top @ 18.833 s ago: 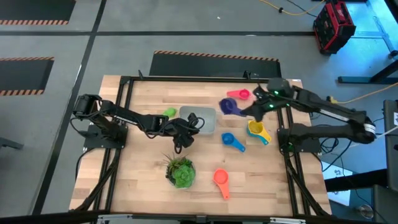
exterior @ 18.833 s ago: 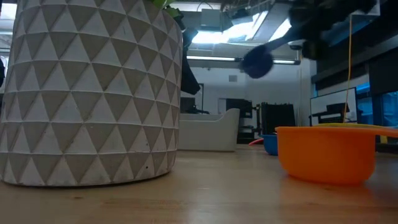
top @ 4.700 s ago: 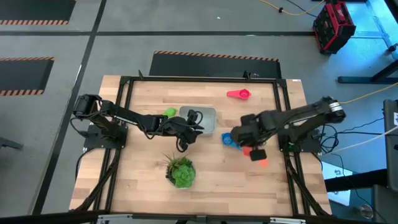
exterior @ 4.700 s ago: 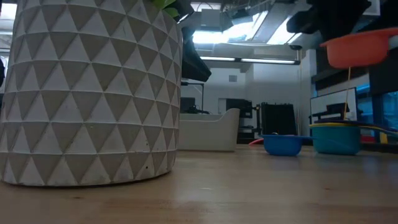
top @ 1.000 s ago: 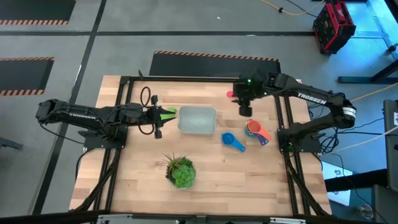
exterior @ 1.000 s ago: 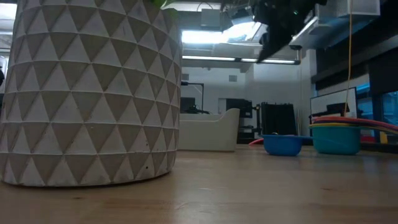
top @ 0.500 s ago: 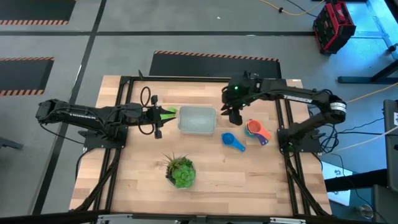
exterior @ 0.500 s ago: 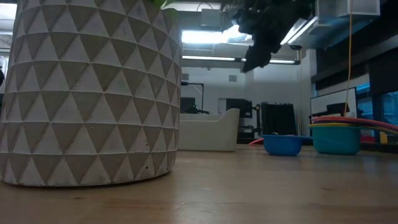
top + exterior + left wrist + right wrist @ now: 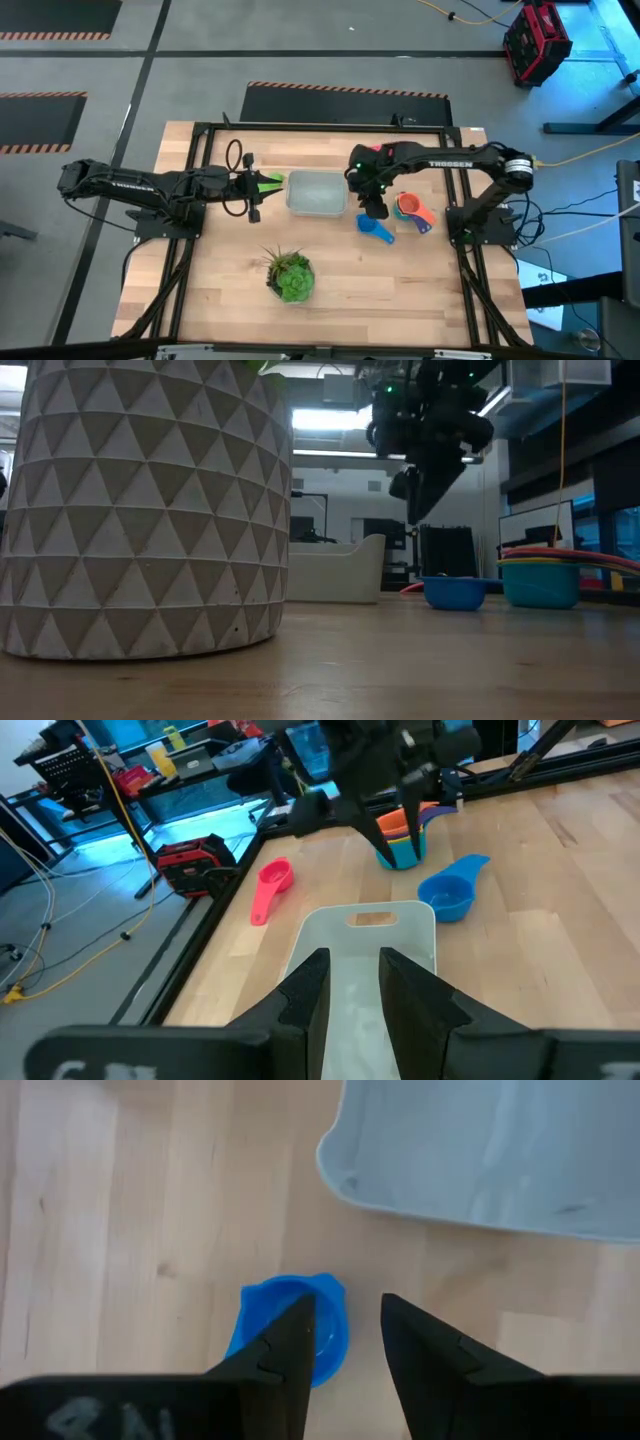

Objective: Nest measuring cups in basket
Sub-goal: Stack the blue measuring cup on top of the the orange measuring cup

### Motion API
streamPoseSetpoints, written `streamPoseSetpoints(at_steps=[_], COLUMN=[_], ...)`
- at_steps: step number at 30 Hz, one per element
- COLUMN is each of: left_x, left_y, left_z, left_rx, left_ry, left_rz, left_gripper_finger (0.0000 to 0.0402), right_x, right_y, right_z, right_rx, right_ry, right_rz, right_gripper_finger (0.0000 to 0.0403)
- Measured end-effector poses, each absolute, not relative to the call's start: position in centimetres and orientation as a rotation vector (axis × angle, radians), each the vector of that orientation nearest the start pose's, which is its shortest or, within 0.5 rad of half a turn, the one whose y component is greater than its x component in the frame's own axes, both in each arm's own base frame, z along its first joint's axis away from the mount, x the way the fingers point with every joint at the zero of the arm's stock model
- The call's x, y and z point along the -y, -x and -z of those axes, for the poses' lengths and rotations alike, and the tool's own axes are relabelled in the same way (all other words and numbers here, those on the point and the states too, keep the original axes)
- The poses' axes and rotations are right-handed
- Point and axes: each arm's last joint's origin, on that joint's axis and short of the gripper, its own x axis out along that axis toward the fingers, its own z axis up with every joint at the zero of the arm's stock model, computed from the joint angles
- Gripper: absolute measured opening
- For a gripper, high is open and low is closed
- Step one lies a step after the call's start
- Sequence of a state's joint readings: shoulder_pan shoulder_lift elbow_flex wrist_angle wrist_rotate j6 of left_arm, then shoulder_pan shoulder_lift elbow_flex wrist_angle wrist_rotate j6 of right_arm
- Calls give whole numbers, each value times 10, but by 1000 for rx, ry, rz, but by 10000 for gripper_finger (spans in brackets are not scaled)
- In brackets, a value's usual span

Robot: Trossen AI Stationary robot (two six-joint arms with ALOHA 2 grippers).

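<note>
Blue cup (image 9: 377,228): on the worktop right of the basket (image 9: 318,193), handle trending toward the right front corner.
Stack (image 9: 412,211): nested cups near the right edge.
Right gripper (image 9: 375,207): directly above the blue cup's bowl, fingers parted narrowly, empty; nearer arm.
Left gripper (image 9: 255,186): beside the green cup (image 9: 270,181), slightly parted.
Change: a second ago the right gripper hung nearer the pink cup (image 9: 268,883) at the far edge.

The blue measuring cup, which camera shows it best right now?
The left wrist view: the blue measuring cup shows whole, bowl and handle, beside the basket. The high view has it partly under the right gripper. The right wrist view shows only its bowl, partly behind the left finger. The low view gives a distant side profile.
</note>
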State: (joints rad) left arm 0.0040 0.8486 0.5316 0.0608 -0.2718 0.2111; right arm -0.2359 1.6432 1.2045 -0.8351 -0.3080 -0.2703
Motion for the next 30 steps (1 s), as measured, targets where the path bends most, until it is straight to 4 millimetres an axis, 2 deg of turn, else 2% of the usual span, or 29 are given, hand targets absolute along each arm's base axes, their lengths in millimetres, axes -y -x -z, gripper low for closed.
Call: streamPoseSetpoints(at_steps=[12,21,30], left_x=[-9,-9,-9], left_y=[-189,-189,-189], left_z=[-258,-258,-258], left_rx=[-283,-284,-287], left_ry=[-243,-243,-243], left_rz=[-247,-246,-246], left_gripper_finger=[82,82,82], right_x=[62,62,55], right_y=[-318,-320,-322], right_z=[-191,-179,-177], right_rx=[-1347,-1394,-1398], right_ry=[-104,-112,-101], right_rz=[-219,-222,-241], right_gripper_finger=[121,121,121])
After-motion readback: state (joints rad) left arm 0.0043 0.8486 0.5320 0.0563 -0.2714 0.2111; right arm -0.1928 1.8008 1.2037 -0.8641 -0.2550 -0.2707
